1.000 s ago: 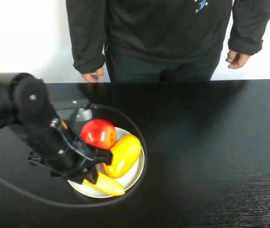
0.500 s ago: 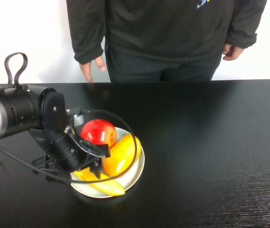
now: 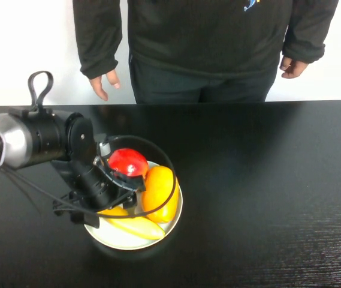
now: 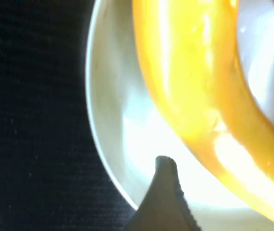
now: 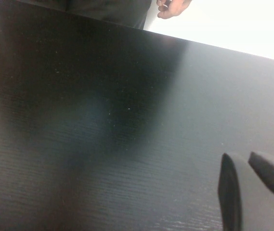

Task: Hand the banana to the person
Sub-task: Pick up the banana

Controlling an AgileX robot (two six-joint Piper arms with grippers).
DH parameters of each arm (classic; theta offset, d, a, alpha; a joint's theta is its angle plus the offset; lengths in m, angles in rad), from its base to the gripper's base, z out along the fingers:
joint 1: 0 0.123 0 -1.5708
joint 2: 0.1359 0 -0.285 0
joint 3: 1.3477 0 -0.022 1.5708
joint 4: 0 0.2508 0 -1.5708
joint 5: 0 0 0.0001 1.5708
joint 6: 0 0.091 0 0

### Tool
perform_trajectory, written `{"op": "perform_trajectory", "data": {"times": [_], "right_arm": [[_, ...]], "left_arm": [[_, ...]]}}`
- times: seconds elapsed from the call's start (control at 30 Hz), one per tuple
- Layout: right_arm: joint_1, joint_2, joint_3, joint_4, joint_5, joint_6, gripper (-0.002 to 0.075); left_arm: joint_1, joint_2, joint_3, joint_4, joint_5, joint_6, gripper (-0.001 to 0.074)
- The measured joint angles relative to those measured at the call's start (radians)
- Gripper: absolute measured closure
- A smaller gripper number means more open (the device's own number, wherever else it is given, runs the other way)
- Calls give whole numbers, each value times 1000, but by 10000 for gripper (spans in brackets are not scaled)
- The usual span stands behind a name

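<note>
Your banana (image 3: 135,227) is long, curved and bright yellow, lying flat along the near side of the white plate (image 3: 173,221), touching the orange-yellow fruit (image 3: 160,193). Your person (image 3: 206,48) stands behind the table's far edge, black-sleeved arms hanging, hands bare.

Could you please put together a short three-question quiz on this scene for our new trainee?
1. True or false: the banana lies on the plate.
2. Which fruit sits nearest the person? A) apple B) banana C) orange-yellow fruit
3. Fill in: the left gripper hangs over the ____, while the right gripper, seen only in its wrist view, hangs above bare table.

Key:
1. True
2. A
3. plate
</note>
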Motion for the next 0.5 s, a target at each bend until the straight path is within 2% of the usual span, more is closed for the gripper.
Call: {"op": "perform_trajectory", "data": {"times": [0.5], "right_arm": [[0,0,0,0,0,0,735]], "left_arm": [[24,37,-82,35,79,-25,241]]}}
